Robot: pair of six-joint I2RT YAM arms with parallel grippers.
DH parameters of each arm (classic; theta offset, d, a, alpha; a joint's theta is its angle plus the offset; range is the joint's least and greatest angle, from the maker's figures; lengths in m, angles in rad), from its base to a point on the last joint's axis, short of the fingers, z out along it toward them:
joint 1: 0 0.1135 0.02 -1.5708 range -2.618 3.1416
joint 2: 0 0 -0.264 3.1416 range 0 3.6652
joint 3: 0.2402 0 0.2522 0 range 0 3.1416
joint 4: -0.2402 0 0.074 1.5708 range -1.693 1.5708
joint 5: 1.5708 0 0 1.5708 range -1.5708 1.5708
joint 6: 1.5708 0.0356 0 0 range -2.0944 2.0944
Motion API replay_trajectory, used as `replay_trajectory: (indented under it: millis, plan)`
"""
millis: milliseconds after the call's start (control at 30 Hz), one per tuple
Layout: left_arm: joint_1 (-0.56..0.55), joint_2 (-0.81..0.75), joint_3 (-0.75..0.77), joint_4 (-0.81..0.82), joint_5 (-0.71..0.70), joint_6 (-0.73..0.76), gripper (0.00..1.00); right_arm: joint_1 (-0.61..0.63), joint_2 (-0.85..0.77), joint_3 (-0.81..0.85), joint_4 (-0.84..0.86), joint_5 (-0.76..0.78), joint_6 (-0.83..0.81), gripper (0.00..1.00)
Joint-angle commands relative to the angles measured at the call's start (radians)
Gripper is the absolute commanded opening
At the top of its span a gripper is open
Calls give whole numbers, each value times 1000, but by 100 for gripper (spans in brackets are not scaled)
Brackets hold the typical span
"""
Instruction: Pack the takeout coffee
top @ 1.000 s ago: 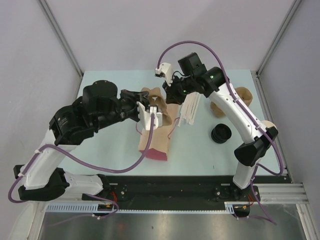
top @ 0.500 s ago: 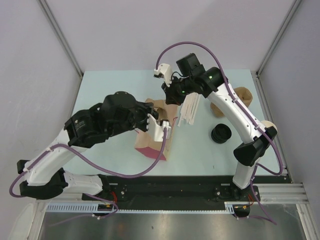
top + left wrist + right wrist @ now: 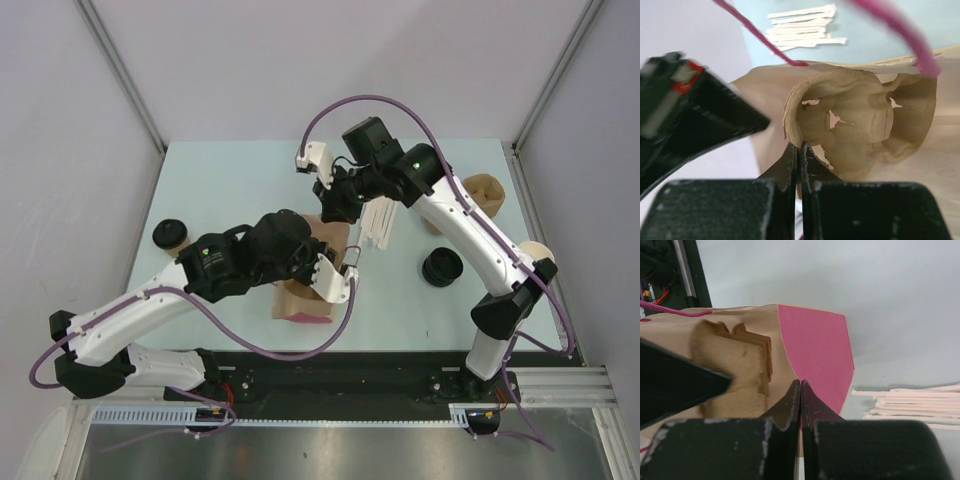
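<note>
The takeout coffee [image 3: 170, 236], a brown cup with a black lid, stands upright at the table's left, apart from both arms. A brown paper bag [image 3: 308, 296] with pink sides lies in the middle. Inside its mouth sits a moulded pulp cup carrier [image 3: 855, 120]. My left gripper [image 3: 799, 146] is shut on the carrier's rim. My right gripper [image 3: 800, 382] is shut on the bag's edge, where the brown face meets the pink gusset [image 3: 820, 352]. In the top view the right gripper [image 3: 335, 208] is at the bag's far end.
White stirrers [image 3: 382, 222] lie just right of the bag. A pile of black lids [image 3: 441, 267] sits further right, and more pulp cup carriers lie at the back right. The bag's pink handle [image 3: 920, 45] arcs over the carrier.
My left arm has swung right and toward the near edge, uncovering the coffee at the left. The bag's near end shifted with it. My right gripper moved slightly left.
</note>
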Motion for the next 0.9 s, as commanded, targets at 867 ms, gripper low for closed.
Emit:
replay_trajectory:
  millis: [867]
  plan:
    - [106,10,-260,220,85,-278,0,60,-92,-76,41,-72,-65,0]
